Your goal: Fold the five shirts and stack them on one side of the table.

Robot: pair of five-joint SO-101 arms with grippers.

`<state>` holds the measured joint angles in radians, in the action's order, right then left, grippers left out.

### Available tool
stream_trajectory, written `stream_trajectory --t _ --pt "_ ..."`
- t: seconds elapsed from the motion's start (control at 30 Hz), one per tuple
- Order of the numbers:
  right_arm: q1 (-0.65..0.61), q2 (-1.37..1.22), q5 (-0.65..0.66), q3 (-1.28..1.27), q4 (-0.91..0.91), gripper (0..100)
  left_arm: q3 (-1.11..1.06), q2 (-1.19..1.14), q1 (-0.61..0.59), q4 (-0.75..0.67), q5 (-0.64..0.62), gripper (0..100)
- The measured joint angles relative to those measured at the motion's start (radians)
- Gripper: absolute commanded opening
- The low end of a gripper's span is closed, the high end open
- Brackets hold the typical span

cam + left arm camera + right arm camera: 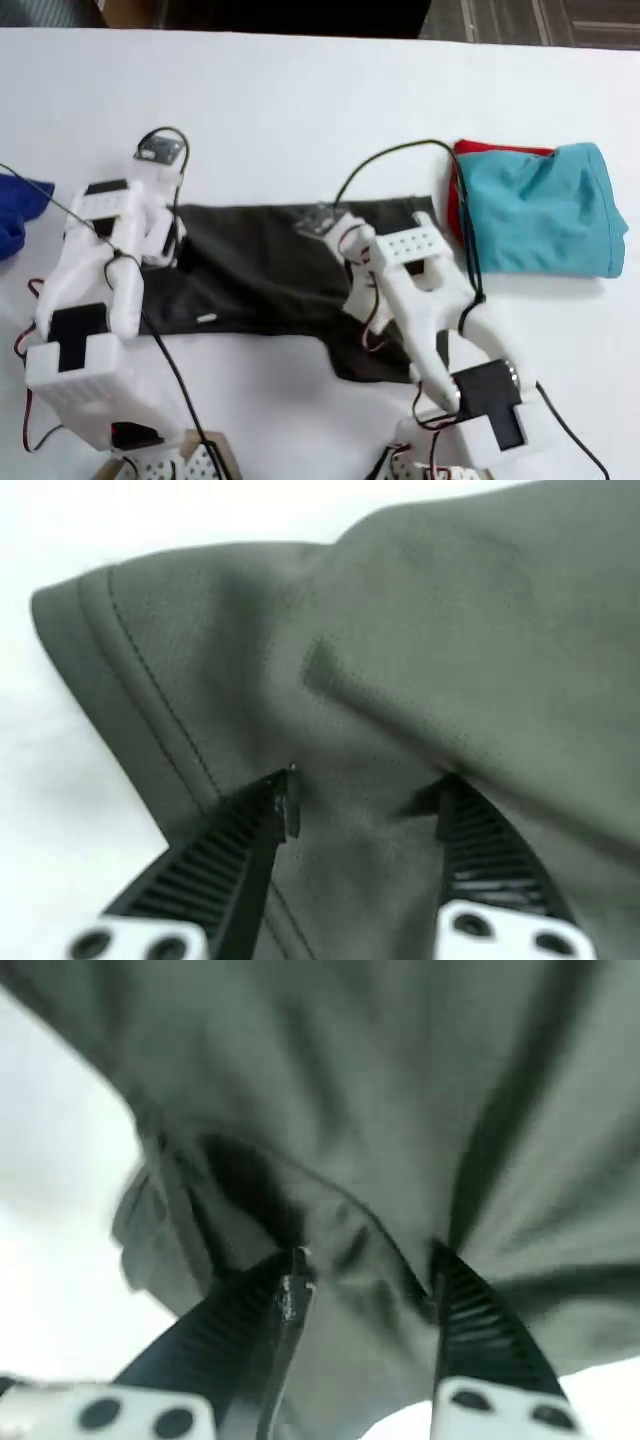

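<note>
Dark grey soft cloth shirt (250, 265) spread mid-table under both arms.
Left gripper (365, 795) and right gripper (365, 1270) stand spread open, tips on the fabric. It looks light, limp and likely to bunch, so the stitched hem edges seem best to pinch.

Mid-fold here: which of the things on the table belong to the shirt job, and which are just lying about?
Job: dark grey shirt, teal shirt, red shirt, blue shirt, left gripper, right gripper.
Lying about: black cable, brown board.
</note>
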<state>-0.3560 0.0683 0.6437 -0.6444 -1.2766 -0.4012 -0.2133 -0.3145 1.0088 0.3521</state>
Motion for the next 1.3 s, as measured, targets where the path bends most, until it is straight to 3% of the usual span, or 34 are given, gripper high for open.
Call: stream_trajectory --t 0.37,0.8,1.1,1.3 --pt "-0.215 0.169 0.043 -0.152 -0.063 21.5 0.0 0.0 0.0 0.0 0.0 24" --pt "-0.227 0.325 0.041 -0.16 -0.121 21.5 -0.003 0.0 0.0 -0.003 0.0 24" --pt "-0.126 0.354 0.037 -0.169 -0.051 21.5 -0.003 0.0 0.0 -0.003 0.0 24" --pt "-0.19 0.305 0.037 -0.169 -0.083 21.5 -0.003 0.0 0.0 -0.003 0.0 24"
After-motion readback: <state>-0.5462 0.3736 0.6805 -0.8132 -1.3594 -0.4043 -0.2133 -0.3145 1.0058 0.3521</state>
